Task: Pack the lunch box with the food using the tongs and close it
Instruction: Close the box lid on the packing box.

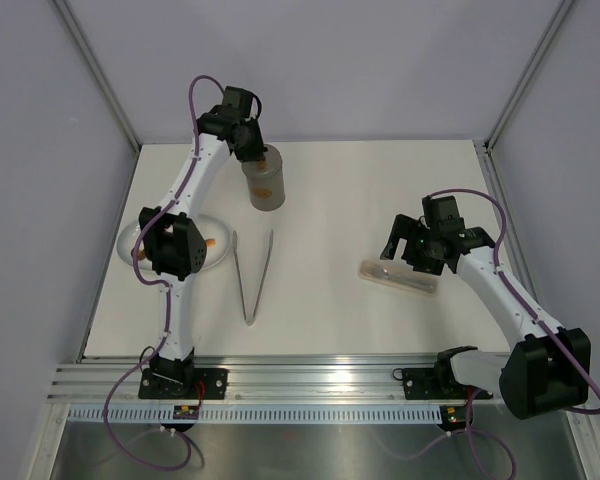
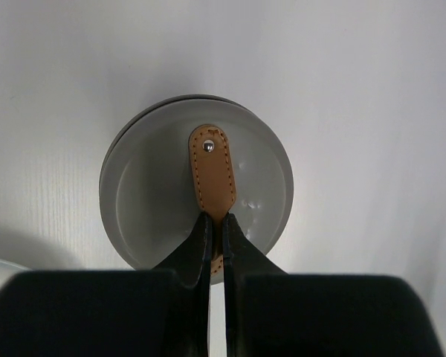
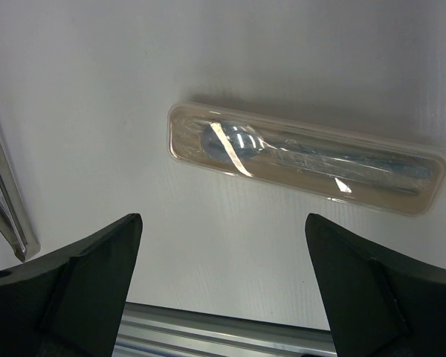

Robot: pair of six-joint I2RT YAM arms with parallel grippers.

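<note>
While the left hand (image 2: 215, 224) is shut tight on the tan strap (image 2: 212, 167) of the lid (image 2: 149, 193), that lid sits on top of the lunch box (image 1: 266, 188), which stands upright near the far edge of the desk (image 1: 360, 190); in the wrist view the two black fingers (image 2: 197, 245) meet around the strap's middle, with nothing but the strap between them; whether the lid is fully seated I cannot tell. Nearer than the lunch box and to its left lies the white plate (image 1: 127, 243), partly hidden under the left arm; on it the food (image 1: 212, 242) shows as small orange pieces by the rim on the box's side and at the left. Directly nearer than the lunch box, the tongs (image 1: 252, 278) lie flat on the desk, untouched, their V open toward the box and their joined end pointing away from it. Well to the right of the lunch box and nearer, the right hand (image 1: 405, 247) hangs above a tan packet (image 3: 305, 160) in clear wrap with a spoon inside; its fingers (image 3: 89, 268) stand spread as wide as they go and hold nothing; the packet lies flat on the desk, apart from both fingers.
</note>
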